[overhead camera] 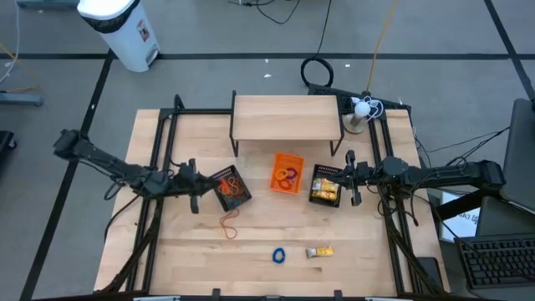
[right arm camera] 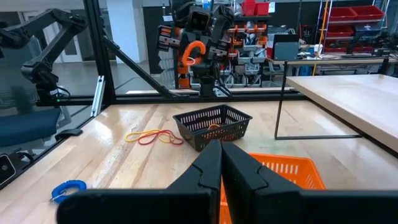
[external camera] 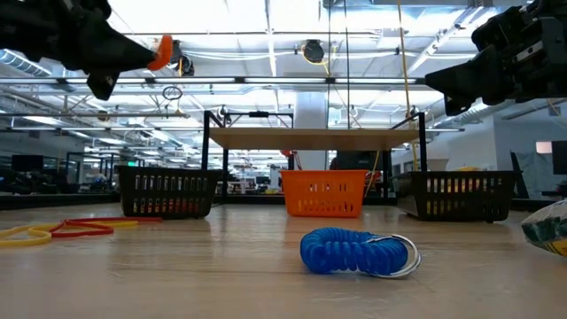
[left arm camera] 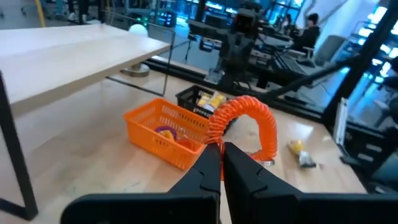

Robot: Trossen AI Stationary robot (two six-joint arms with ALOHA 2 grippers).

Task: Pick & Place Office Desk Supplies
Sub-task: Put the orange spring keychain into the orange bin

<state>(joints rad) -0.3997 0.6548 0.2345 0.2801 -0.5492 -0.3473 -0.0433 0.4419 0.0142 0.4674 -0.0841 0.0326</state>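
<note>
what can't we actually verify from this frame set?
- Contents of the left mesh bin: high view too small; in the low view its wall hides them.
- Right mesh bin: yellow items show, count unreadable.
- Packet: label too small in the high view, cut by the low view's right edge.
- Orange coil: left gripper jaws hide its lower end.
- Right gripper: holds nothing visible.

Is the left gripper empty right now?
No: the left gripper is shut on an orange coil, held up above the table.
</note>
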